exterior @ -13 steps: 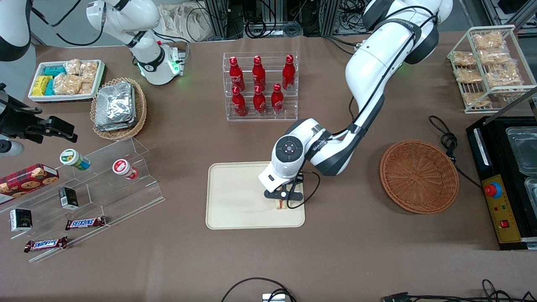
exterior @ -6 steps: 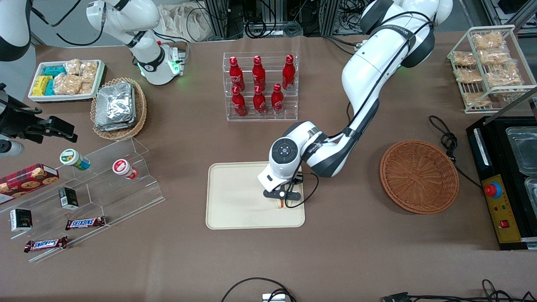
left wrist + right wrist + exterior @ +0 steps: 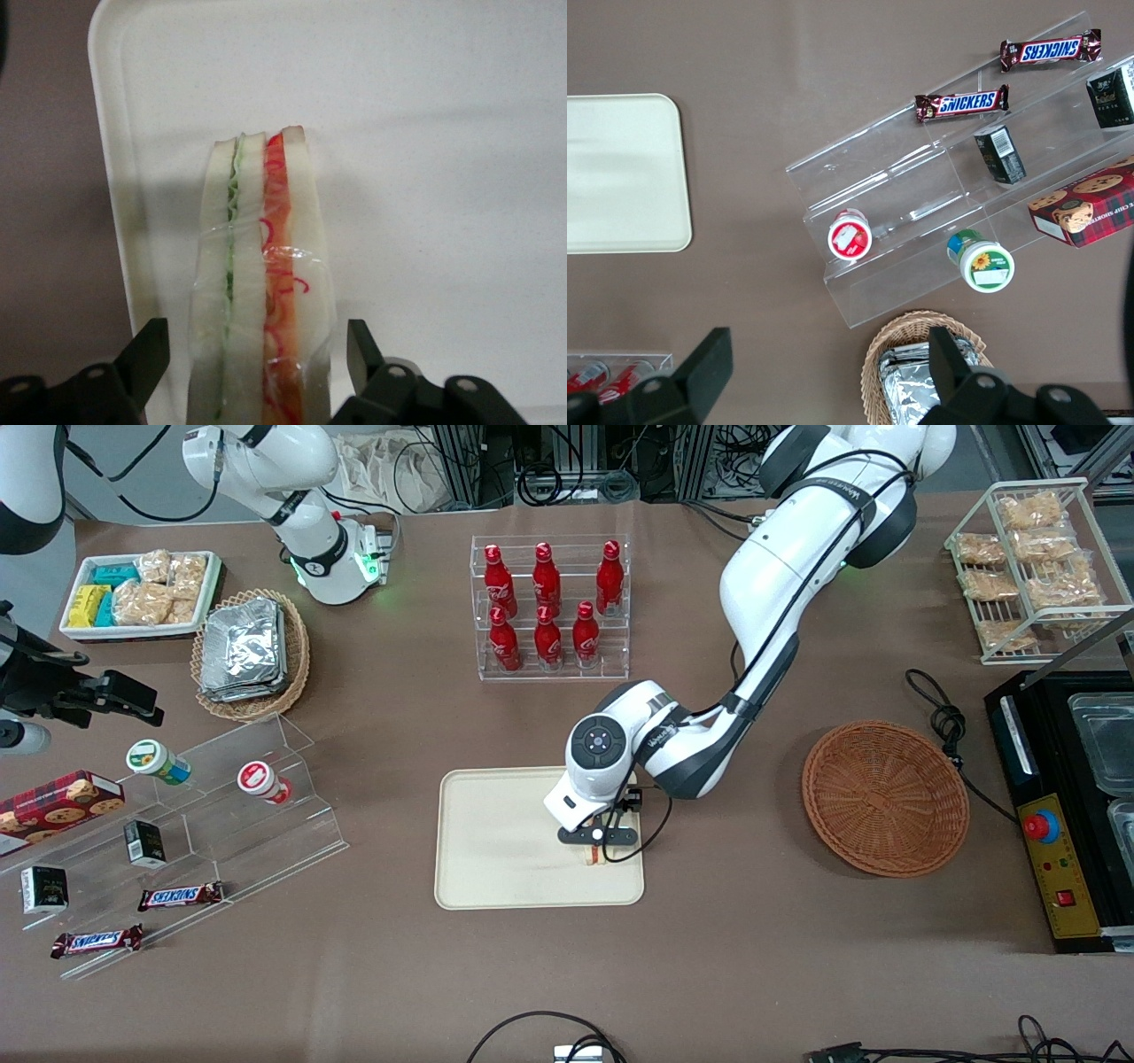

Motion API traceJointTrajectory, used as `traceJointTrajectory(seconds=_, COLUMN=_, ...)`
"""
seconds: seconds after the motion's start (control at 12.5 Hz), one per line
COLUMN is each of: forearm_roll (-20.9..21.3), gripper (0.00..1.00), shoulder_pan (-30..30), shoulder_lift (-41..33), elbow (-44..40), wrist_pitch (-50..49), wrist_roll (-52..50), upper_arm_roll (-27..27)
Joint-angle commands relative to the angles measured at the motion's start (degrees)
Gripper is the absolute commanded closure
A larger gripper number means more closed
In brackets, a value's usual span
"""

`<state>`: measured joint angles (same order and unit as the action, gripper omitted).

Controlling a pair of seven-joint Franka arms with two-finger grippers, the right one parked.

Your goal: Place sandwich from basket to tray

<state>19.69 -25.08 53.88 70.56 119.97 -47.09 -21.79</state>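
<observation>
I saw the clear-wrapped triangular white-bread sandwich standing on the flat cream rectangular tray, near its rim; my gripper straddled it, fingers spread clear. I judged lifting straight up safest.

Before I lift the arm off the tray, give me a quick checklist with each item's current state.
1. Sandwich over the tray, inside its rim: ok.
2. End effector open, with a gap between each finger and the bread: ok.
3. Sandwich resting on the tray floor, not hanging: ok.
4. Sandwich steady on its edge once freed: cannot tell; it stands upright on a narrow side.
5. Basket holds nothing more: ok.
6. Nothing directly above the arm's wrist: ok.
</observation>
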Motion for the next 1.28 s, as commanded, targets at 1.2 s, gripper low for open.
traceJointTrajectory(seconds=1.2, forearm_roll=-6.2, gripper=0.0, shoulder_pan=0.4, shoulder_lift=-24.2, elbow=-3.1, wrist_pitch=-20.0, wrist_roll=0.7, upper_arm_roll=20.4)
